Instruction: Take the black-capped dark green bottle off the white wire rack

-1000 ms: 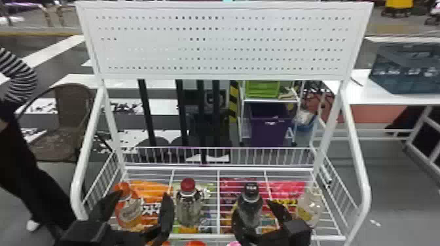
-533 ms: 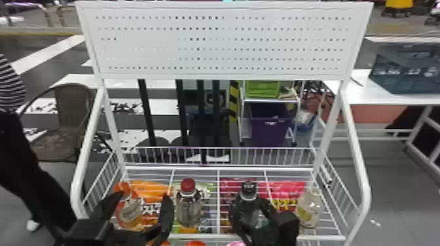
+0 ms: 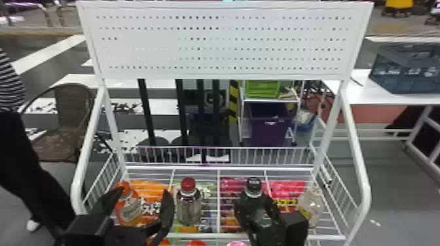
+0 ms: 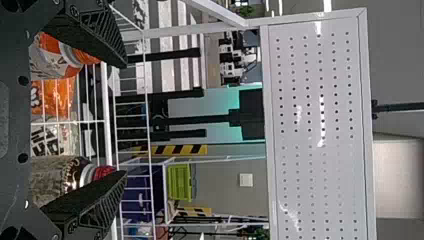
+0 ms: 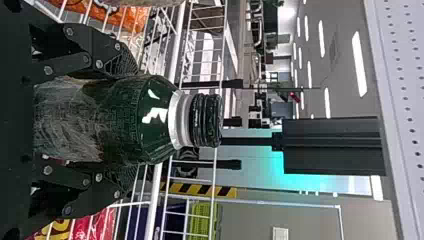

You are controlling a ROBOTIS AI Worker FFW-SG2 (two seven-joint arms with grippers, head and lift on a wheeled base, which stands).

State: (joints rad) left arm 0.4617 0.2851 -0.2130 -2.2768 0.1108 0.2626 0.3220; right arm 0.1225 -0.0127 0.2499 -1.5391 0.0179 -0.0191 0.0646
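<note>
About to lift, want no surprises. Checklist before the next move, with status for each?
1. Target is the black-capped dark green bottle: ok.
2. Right fingers against both sides of it: ok.
3. Bottle upright between them: ok.
4. Grip firm enough to lift: cannot tell, force isn't visible.
5. Red-capped bottle apart from the right fingers: ok, gap between them.
6. Left fingers open and holding nothing: ok.

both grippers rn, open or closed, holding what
Left gripper: open, holding nothing.
Right gripper: closed on the black-capped dark green bottle, one finger on each side.
</note>
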